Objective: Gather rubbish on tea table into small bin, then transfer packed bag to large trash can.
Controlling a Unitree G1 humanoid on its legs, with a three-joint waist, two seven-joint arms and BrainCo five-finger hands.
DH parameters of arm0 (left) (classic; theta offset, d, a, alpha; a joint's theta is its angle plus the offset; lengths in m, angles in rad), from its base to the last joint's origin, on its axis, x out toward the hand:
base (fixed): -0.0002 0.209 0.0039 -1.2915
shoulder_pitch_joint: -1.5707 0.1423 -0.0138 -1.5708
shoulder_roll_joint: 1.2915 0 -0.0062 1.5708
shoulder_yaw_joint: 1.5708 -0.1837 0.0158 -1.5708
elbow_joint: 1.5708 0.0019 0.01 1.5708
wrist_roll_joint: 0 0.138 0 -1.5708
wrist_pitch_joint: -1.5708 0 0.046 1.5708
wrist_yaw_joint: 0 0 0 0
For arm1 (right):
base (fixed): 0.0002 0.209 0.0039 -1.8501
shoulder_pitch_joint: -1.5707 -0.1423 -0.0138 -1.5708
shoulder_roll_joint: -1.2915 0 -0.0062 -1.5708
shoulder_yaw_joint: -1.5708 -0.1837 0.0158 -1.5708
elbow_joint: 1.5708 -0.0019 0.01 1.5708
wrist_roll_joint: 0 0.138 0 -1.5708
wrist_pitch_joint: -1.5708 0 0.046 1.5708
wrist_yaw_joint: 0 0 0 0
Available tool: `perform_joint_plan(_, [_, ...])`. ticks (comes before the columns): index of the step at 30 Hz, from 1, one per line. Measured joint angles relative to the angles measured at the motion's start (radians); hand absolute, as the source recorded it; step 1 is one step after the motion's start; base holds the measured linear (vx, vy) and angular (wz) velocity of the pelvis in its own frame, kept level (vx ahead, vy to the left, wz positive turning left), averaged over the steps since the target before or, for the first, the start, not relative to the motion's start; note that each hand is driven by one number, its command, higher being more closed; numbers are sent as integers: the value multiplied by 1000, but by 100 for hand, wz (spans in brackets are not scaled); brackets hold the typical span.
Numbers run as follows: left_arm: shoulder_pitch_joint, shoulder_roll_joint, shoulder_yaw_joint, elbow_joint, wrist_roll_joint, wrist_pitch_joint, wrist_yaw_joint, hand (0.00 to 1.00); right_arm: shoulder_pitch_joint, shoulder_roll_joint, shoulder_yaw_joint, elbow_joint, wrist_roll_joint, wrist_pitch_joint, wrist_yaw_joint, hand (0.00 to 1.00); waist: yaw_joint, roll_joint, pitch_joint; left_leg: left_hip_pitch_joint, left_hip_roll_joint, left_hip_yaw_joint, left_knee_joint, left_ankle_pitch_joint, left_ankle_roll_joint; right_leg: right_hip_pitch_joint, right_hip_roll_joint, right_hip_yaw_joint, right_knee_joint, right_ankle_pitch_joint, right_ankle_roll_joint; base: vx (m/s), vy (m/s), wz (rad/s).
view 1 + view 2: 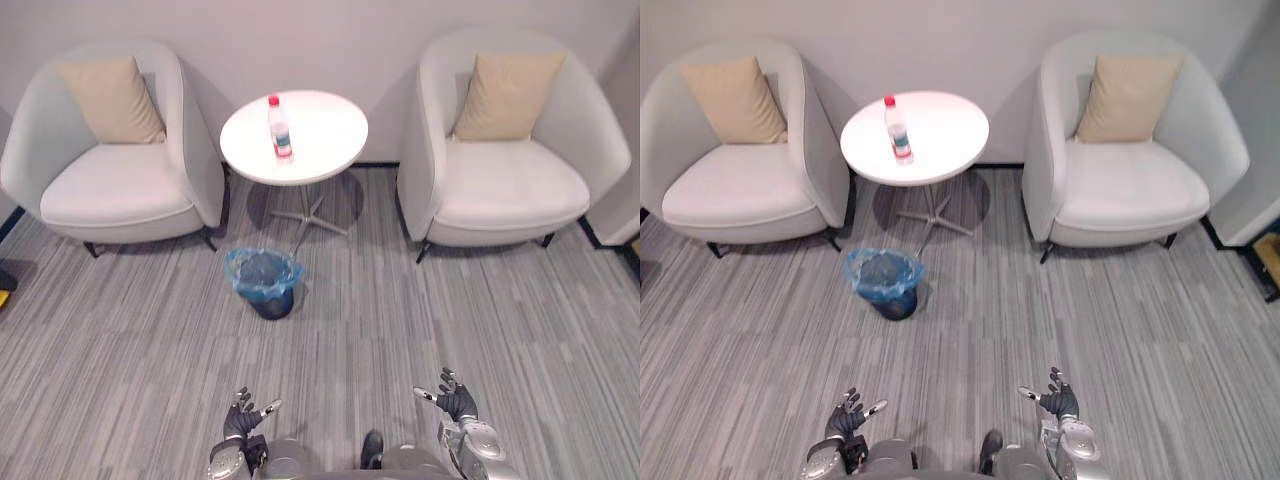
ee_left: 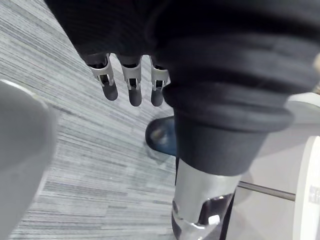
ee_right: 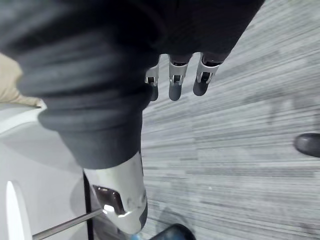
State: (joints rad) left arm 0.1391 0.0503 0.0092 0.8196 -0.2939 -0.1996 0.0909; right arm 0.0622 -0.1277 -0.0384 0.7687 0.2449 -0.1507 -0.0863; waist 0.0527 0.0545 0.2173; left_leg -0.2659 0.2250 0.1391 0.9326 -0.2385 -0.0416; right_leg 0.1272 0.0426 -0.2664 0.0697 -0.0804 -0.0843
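Observation:
A clear plastic bottle (image 1: 280, 128) with a red cap stands upright on the round white tea table (image 1: 330, 140) between two armchairs. On the carpet in front of the table sits a small dark bin (image 1: 265, 283) lined with a blue bag. My left hand (image 1: 242, 418) and right hand (image 1: 455, 398) hover low at the near edge, far from the table, fingers relaxed and holding nothing. In the wrist views the left hand's fingers (image 2: 131, 82) and the right hand's fingers (image 3: 175, 80) hang straight over carpet.
A light armchair (image 1: 110, 160) with a beige cushion stands left of the table, another armchair (image 1: 510, 150) to its right. Grey striped carpet (image 1: 400, 320) stretches between me and the bin. A dark skirting edge (image 1: 610, 240) shows at far right.

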Motion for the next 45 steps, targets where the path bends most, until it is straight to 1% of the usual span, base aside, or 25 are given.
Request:
perform_joint_plan(2, [-7,-3,-1,-18,1,0,0,0,-7,1,-24,0,1,0,-3,0,20,-9,15,-23,-66,1,-258,1,-8,27,-29,22,-9,-18,28,354,87,-25])
perform_joint_plan(4, [0,-13,-4,-36,1,0,-1,0,-4,0,-34,-4,1,0,-3,0,19,-1,12,-10,-123,-8,-559,69,-40,58,-47,26,-33,-39,60,389,177,-17])
perform_joint_plan(5, [10,-19,-5,-34,1,0,0,0,2,-12,-38,-3,1,1,-4,0,23,20,7,-4,-130,-29,-661,168,-17,74,-37,35,-36,-63,82,374,211,-22])
perform_joint_plan(6, [20,-13,-5,-33,1,0,0,0,6,-3,-30,-2,1,2,-4,0,23,20,-1,9,-147,-38,-641,232,37,102,-48,55,-33,-93,106,386,224,-20])
perform_joint_plan(8, [21,-5,-4,-29,1,0,0,0,8,14,-23,-3,1,2,-3,0,20,-15,-2,15,-176,-29,-620,200,57,116,-80,59,-25,-119,121,391,155,-8])
perform_joint_plan(9, [14,20,-3,-24,3,0,-2,0,12,28,-22,-3,-1,1,0,0,37,-60,-12,22,-214,4,-599,136,75,91,-134,76,60,-176,144,511,156,-26])
perform_joint_plan(11, [15,12,-9,-16,3,0,-2,0,4,22,-21,3,-3,2,2,0,42,-55,-12,67,-227,32,-606,93,93,6,-173,131,279,-188,159,454,180,-44])
perform_joint_plan(12, [17,18,-18,-4,3,0,-2,0,-4,26,-13,4,-11,2,3,0,43,-53,-11,146,-241,54,-638,70,99,-81,-211,162,536,-162,210,412,200,-34])
perform_joint_plan(13, [19,24,-25,-1,3,1,-2,0,-3,25,-2,5,-13,2,4,0,38,-53,-11,180,-247,55,-642,56,108,-107,-227,159,631,-150,227,509,199,-22])
perform_joint_plan(16, [20,48,-50,11,3,0,-3,0,4,30,19,9,-22,2,21,0,13,-47,-9,312,-256,44,-661,10,129,-185,-271,84,829,-197,192,415,73,16])
perform_joint_plan(19, [-1,51,-50,13,3,0,-3,0,-2,26,17,24,-22,2,25,0,0,-38,-8,360,-232,1,-696,10,128,-292,-252,-3,719,-233,165,390,-32,34])
perform_joint_plan(22, [1,49,-47,16,3,0,-3,0,-5,23,18,41,-22,3,25,0,-18,-15,4,412,-187,-46,-716,3,114,-351,-195,29,529,-219,166,295,-110,44])
perform_joint_plan(24, [7,53,-46,17,3,-1,-2,0,8,23,18,35,-22,3,25,0,-23,-31,-3,438,-166,-86,-716,-26,49,-360,-139,146,281,-75,171,444,-305,59])
perform_joint_plan(25, [8,57,-46,16,3,-1,-2,0,16,22,18,33,-22,3,25,0,-25,-41,-6,444,-168,-102,-713,-40,30,-359,-138,171,256,-6,171,423,-355,85])
perform_joint_plan(26, [2,46,-46,34,4,0,-1,0,37,7,15,32,-22,5,24,0,-38,-23,-15,457,-140,-147,-701,-77,-5,-353,-122,154,304,47,129,347,-326,77])
perform_joint_plan(28, [7,27,-44,40,13,0,-3,0,45,0,12,30,-22,4,22,0,-37,-2,-32,415,-98,-179,-602,-82,-15,-336,-98,115,305,2,100,321,-326,62])
perform_joint_plan(30, [8,9,-44,38,21,1,-4,0,63,0,6,-3,-20,4,21,0,-40,21,-22,274,-40,-206,-281,-31,-81,-229,-56,46,230,-13,64,267,-313,60])
perform_joint_plan(34, [16,3,-44,32,23,7,-4,0,71,3,3,-9,-11,2,5,0,-32,11,-9,185,2,-98,-121,-44,-47,-76,-35,6,125,-18,43,237,-191,34])
perform_joint_plan(37, [11,-1,-45,4,28,15,-4,0,54,3,-28,-10,-10,2,-4,0,-31,22,-9,120,-19,-10,-317,-45,-30,-40,-47,-29,82,-18,46,146,-26,29])
perform_joint_plan(38, [5,-2,-46,2,30,17,-4,0,54,2,-36,-10,-10,2,-6,0,-29,25,-9,112,-34,34,-449,-10,-33,-36,-54,-44,80,-24,55,179,69,44])
perform_joint_plan(39, [-2,-4,-46,-4,30,18,-4,0,54,-1,-41,-10,-11,2,-6,0,-27,36,-10,105,-37,77,-548,136,12,-33,-51,-59,87,-37,75,185,86,39])
perform_joint_plan(40, [-2,-1,-45,-4,31,18,-4,0,52,1,-43,-7,-10,4,-8,0,-19,41,-11,112,-42,84,-551,135,20,-25,-55,-54,89,-42,81,216,107,24])
perform_joint_plan(42, [-1,8,-43,-8,31,20,-3,0,51,21,-32,-9,-11,3,-7,0,11,3,-7,148,-84,86,-605,137,22,-20,-86,-48,83,-53,102,205,89,5])
perform_joint_plan(44, [-1,10,-46,-7,31,22,-4,0,46,28,-30,-9,-12,4,-6,0,18,-13,-10,170,-114,83,-639,140,29,-14,-113,-56,92,-68,120,171,63,18])
perform_joint_plan(45, [4,13,-44,-7,30,22,-3,0,44,26,-30,-9,-14,3,-5,0,18,-20,-12,202,-148,82,-663,129,48,-10,-150,-62,140,-111,143,155,66,23])
